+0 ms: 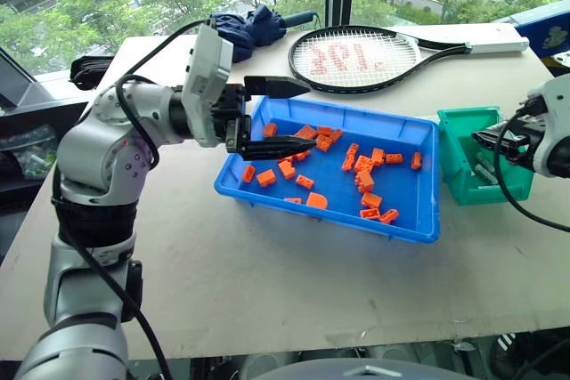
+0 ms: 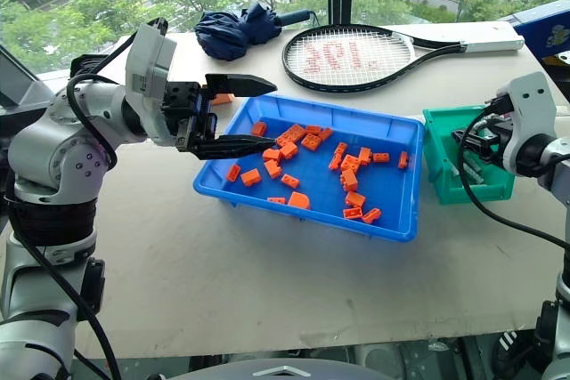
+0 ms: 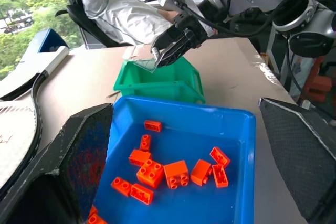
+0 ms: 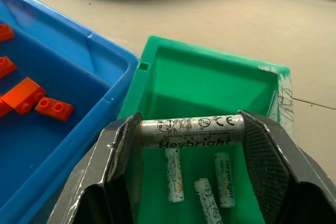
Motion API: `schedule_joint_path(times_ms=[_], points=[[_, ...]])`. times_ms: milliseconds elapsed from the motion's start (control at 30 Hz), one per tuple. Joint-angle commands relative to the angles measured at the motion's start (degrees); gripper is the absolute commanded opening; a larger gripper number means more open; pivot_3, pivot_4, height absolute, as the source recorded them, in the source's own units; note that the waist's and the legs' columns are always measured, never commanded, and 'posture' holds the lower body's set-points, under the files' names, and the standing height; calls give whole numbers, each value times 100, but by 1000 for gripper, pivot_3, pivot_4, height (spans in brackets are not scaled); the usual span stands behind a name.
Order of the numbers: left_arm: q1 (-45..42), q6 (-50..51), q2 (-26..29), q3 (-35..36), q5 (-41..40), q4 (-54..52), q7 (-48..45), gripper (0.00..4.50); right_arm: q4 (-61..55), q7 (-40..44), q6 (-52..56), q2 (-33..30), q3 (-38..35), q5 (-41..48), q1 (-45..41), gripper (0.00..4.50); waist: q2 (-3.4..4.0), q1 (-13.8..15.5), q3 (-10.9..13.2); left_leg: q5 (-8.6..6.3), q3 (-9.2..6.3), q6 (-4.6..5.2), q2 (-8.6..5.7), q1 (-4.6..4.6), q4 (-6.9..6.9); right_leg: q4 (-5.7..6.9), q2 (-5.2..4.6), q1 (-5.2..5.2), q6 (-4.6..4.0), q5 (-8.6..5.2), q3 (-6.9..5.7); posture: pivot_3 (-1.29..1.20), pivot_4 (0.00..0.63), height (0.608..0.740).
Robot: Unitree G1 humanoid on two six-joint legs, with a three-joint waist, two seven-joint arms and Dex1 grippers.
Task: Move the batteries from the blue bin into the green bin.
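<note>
The blue bin (image 1: 411,213) lies mid-table and holds several orange bricks (image 1: 363,173). My left gripper (image 1: 308,116) hovers open over its left end, pointing right, with nothing between its fingers (image 3: 79,161). To the right of the blue bin stands the green bin (image 1: 465,118). Above it, my right gripper (image 4: 191,140) is half open on a silver battery (image 4: 191,131), held crosswise between the pads. Three more batteries (image 4: 174,174) lie on the floor of the green bin (image 4: 210,77). In the left wrist view the right gripper (image 3: 164,56) hangs over the green bin's rim (image 3: 157,85).
A tennis racket (image 1: 356,55) and a folded dark blue umbrella (image 1: 254,24) lie at the table's far side. A seated person (image 3: 126,9) is beyond the green bin in the left wrist view. Bare tabletop (image 1: 267,282) stretches in front of the blue bin.
</note>
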Motion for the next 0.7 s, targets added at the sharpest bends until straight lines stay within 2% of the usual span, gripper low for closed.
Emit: schedule_joint_path(times_ms=[33,67,167,300,467,533,700], points=[[-143,-10,8,91,-66,-69,2,4500,-126,-50,-164,-115,-277,106,19,2113,0,-2,0,0,0,0,0,0,0,0,0,0,0,0,0,0,150,740],[-146,-12,12,83,-51,-58,-9,4500,-127,-41,-165,-103,-322,155,39,3141,0,-2,0,0,1,0,0,1,0,0,0,0,0,0,1,0,150,740],[-134,-24,35,57,5,-38,-20,4500,-145,-98,-208,-142,-368,177,91,4433,0,11,0,0,0,0,0,1,0,0,0,0,0,0,0,0,150,740],[9,0,92,85,36,-81,-1,4500,-133,-188,-280,-177,-466,186,132,4433,0,16,0,0,0,0,0,1,0,-2,0,1,1,1,0,0,150,740],[789,-133,517,216,287,-356,-1,4500,-682,320,-821,37,-782,746,694,4433,0,-4,0,0,1,0,1,3,-6,-6,1,0,1,0,2,0,150,740],[1211,-256,599,402,315,-514,102,4500,-948,562,-998,160,-953,1002,1138,4433,1,4,0,0,0,0,5,5,-7,-6,4,1,1,0,2,0,150,740],[2643,-337,441,868,232,-1366,683,4500,-1405,1520,-2416,669,-1635,1428,2793,4433,2,126,-1,-3,0,4,5,8,-4,-13,3,10,1,1,1,0,150,740]])
